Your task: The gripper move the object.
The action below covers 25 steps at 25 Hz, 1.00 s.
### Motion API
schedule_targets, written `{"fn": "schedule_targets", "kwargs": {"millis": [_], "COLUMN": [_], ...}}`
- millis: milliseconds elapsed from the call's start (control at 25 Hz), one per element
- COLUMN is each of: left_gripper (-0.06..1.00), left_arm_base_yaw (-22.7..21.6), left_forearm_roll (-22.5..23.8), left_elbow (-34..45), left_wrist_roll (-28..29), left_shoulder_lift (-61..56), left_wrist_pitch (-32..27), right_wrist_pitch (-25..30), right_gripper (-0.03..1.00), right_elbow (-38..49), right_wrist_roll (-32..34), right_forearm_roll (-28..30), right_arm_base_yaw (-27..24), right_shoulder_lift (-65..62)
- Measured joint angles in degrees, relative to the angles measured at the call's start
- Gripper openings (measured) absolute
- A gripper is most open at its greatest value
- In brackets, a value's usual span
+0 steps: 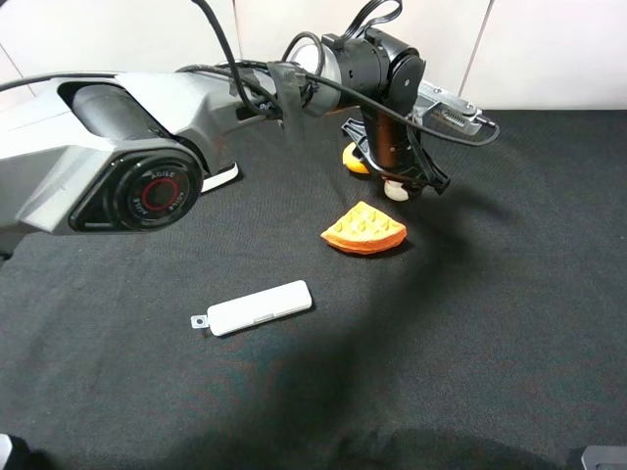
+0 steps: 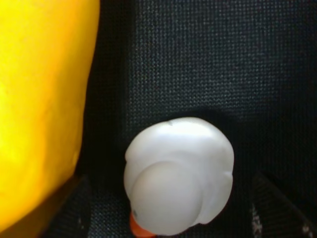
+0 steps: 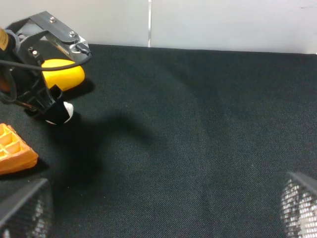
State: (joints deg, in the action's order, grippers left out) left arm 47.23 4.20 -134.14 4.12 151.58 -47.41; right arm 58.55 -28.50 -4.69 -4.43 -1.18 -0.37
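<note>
The object [image 1: 396,189] is a small cream-white lumpy piece with an orange bit beneath, lying on the black cloth at the back centre. My left gripper [image 1: 402,184], a black claw reaching across from the left, hangs straight over it. In the left wrist view the object [image 2: 178,176] sits between the two dark fingers [image 2: 74,210] with a gap on each side, so the jaws are open around it. It also shows in the right wrist view [image 3: 63,112]. My right gripper [image 3: 163,208] is open and empty, well away over bare cloth.
A yellow mango-shaped lump [image 1: 354,159] lies close beside the object, just behind it. An orange waffle wedge [image 1: 364,229] lies in front of it. A flat white rectangular case [image 1: 257,306] lies nearer the front left. The white wall [image 1: 549,49] bounds the back.
</note>
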Motion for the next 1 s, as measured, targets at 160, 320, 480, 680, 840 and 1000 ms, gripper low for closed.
{"fn": "schedule_targets", "kwargs": {"millis": [160,320,480,680,840,1000], "left_gripper": [0.71,0.71,0.71,0.71,0.71,0.71], "left_arm_base_yaw": [0.0,0.0,0.0,0.0,0.0,0.0], "left_forearm_roll": [-0.1,-0.1,-0.1,-0.1,-0.1,-0.1], "left_elbow": [-0.4,-2.8,-6.2,-10.8,-13.8,-14.0], "left_wrist_roll": [0.5,0.8,0.9,0.9,0.9,0.9], "left_shoulder_lift": [0.0,0.0,0.0,0.0,-0.1,-3.3], "left_wrist_pitch": [-1.6,-4.0,-6.3,-10.0,-12.8,-14.1], "right_wrist_pitch": [0.0,0.0,0.0,0.0,0.0,0.0], "right_gripper": [0.69,0.69,0.69,0.69,0.69,0.69], "right_elbow": [0.0,0.0,0.0,0.0,0.0,0.0], "right_wrist_roll": [0.0,0.0,0.0,0.0,0.0,0.0], "right_forearm_roll": [0.0,0.0,0.0,0.0,0.0,0.0], "right_arm_base_yaw": [0.0,0.0,0.0,0.0,0.0,0.0], "right_shoulder_lift": [0.0,0.0,0.0,0.0,0.0,0.0]}}
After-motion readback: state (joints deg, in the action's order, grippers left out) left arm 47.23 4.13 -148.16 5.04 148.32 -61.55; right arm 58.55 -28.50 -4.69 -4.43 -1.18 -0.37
